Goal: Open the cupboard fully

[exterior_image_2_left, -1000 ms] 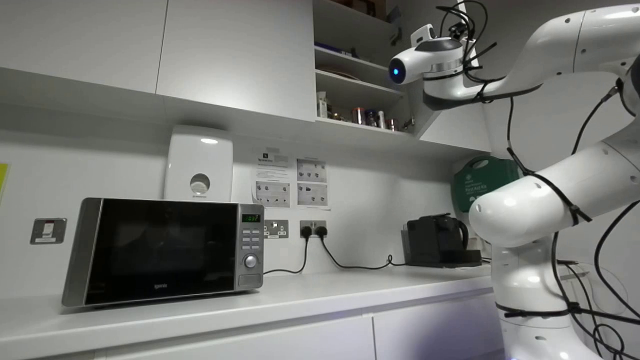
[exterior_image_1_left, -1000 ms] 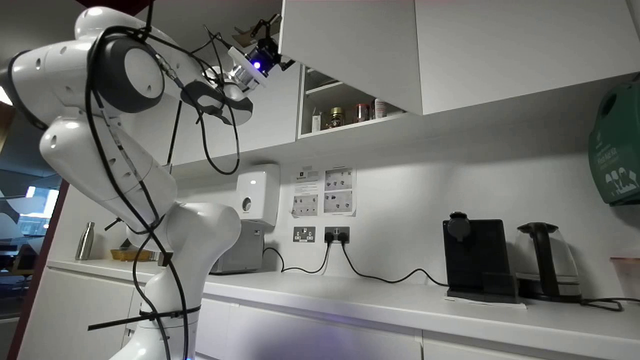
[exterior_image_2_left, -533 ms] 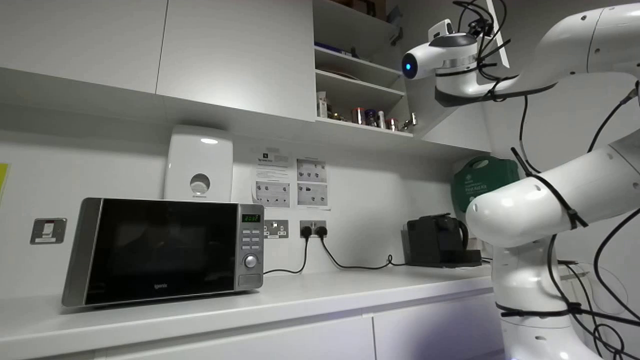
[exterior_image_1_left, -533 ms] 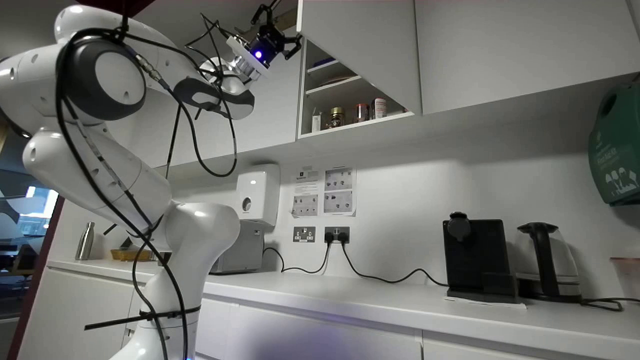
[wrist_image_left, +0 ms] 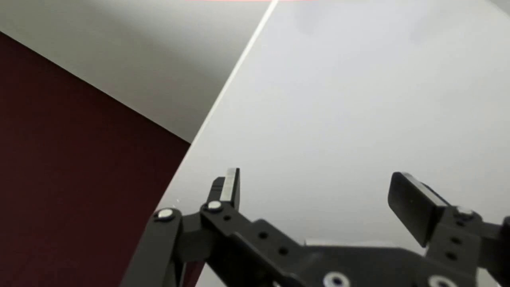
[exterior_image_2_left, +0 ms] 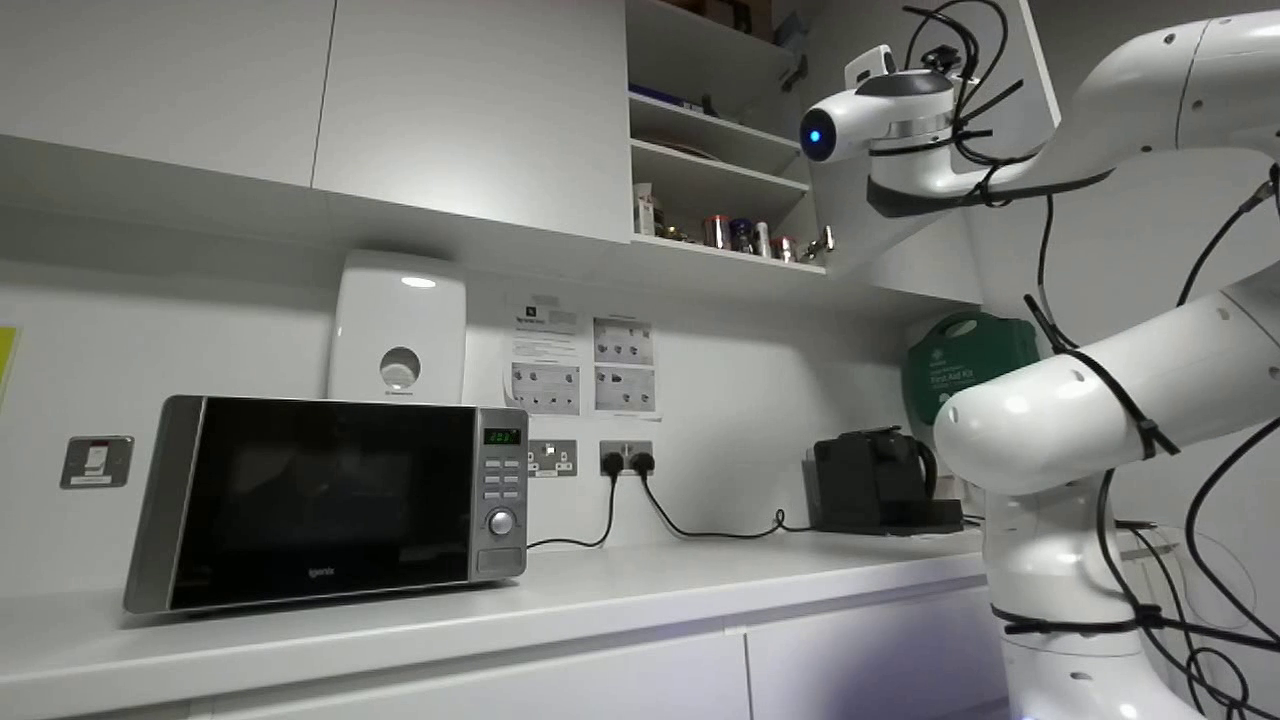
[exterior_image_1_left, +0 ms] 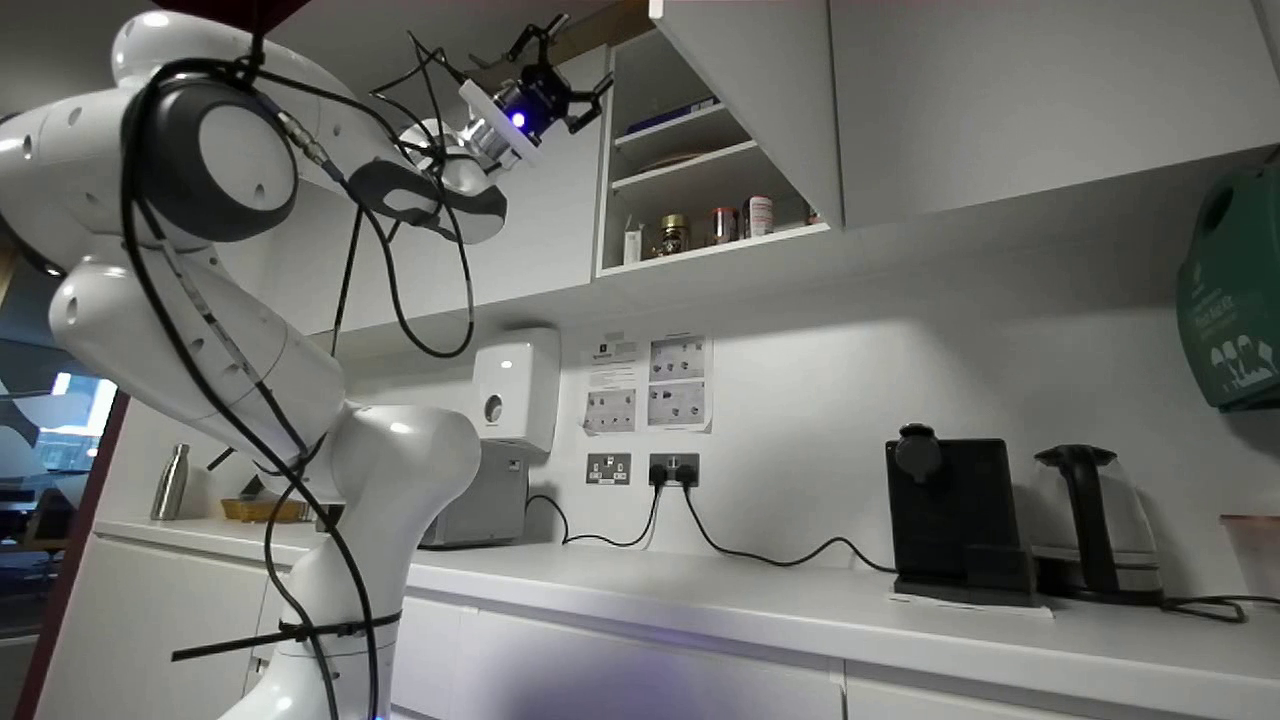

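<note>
Cupboard point(exterior_image_1_left: 650, 80), white, wall-hung above the back edge of the bench point(exterior_image_1_left: 740, 590). Its door point(exterior_image_1_left: 780, 80) stands open, though I judge not fully. Small jars point(exterior_image_1_left: 673, 235) line the bottom shelf point(exterior_image_1_left: 700, 253). My gripper point(wrist_image_left: 316, 189) points at the door, jaws wide, holding nothing. Pushing too near the free edge, I could slip off and lose the swing; drifting inward, I could knock jars down toward the bench's back edge.

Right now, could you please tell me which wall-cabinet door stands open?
It's the cupboard door angled out beside exposed shelves; the cabinet fronts on either side lie flush.
</note>
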`<state>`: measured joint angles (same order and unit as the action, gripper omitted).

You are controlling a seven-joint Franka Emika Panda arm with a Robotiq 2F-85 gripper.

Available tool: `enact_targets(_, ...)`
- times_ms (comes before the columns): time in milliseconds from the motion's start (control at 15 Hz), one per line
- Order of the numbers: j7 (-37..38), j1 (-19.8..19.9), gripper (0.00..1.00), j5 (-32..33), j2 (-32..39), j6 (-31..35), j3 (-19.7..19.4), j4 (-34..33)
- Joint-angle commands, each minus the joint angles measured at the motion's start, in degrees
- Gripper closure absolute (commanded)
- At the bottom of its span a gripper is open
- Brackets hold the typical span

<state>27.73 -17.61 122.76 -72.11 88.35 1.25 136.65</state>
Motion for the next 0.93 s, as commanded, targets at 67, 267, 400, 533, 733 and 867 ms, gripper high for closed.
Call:
enact_targets(67,5.3,-5.3,0.00,-4.2,4.4,5.6,2.2,0.6)
enact_targets(267,11.6,-8.0,0.00,-4.0,9.2,10.7,1.4,-0.6)
enact_targets(400,17.0,-9.1,0.00,-3.3,12.7,14.4,0.0,-2.1)
enact_targets(533,22.6,-9.7,0.00,-2.9,15.8,18.3,-1.5,-3.7)
enact_targets(733,31.2,-9.6,0.00,-3.7,19.8,24.1,-3.9,-6.6)
enact_targets(867,36.6,-9.1,0.00,-4.9,21.8,27.6,-5.6,-8.2)
